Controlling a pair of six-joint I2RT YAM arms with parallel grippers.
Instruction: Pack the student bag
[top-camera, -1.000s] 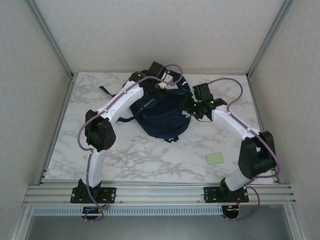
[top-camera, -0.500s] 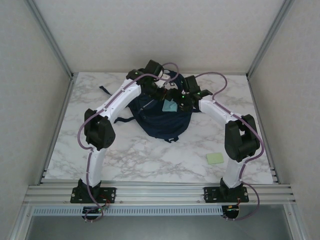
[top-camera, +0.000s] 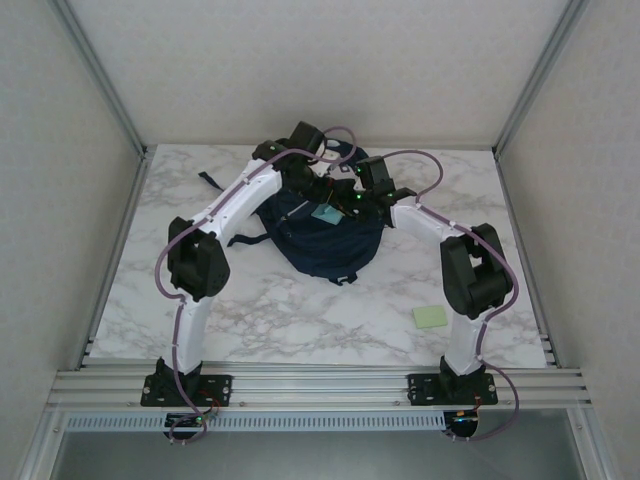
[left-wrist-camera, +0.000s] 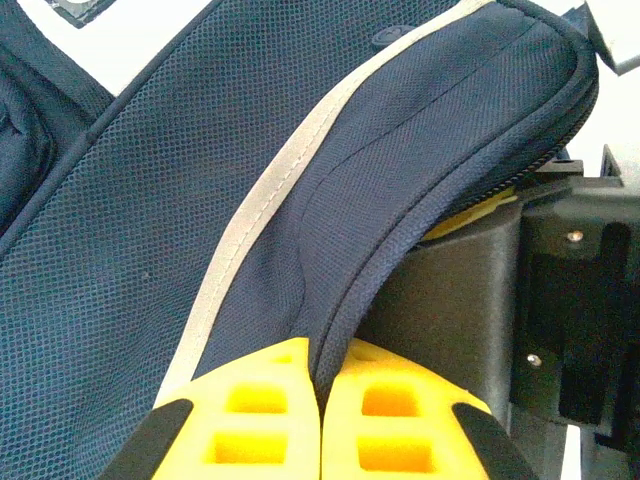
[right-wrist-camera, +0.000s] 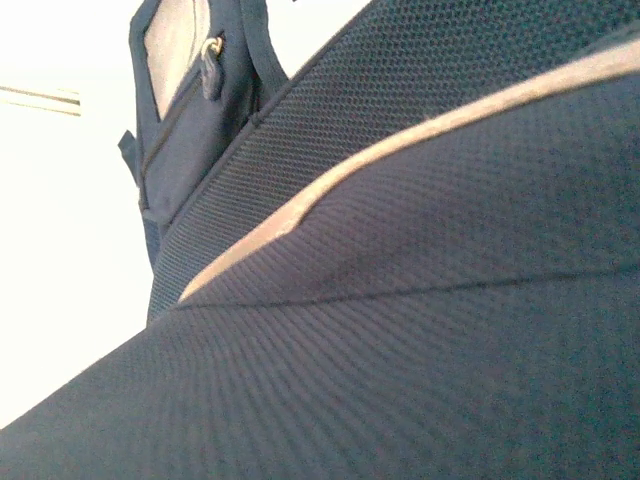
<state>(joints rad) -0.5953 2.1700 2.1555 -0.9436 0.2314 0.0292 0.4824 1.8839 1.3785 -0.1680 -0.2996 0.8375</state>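
Right arm (top-camera: 430, 225) closer; left jaws pinch bag (left-wrist-camera: 200, 200).

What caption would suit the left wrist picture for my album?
Left gripper pinching a fold of the navy bag.

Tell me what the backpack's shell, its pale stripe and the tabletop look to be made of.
Student bag: woven synthetic, probably nylon or polyester, matte, with a fine grid weave. Stripe: smooth grey-white tape, possibly reflective, sewn flat. Table: white grey-veined marble look, perhaps laminate; slight sheen.
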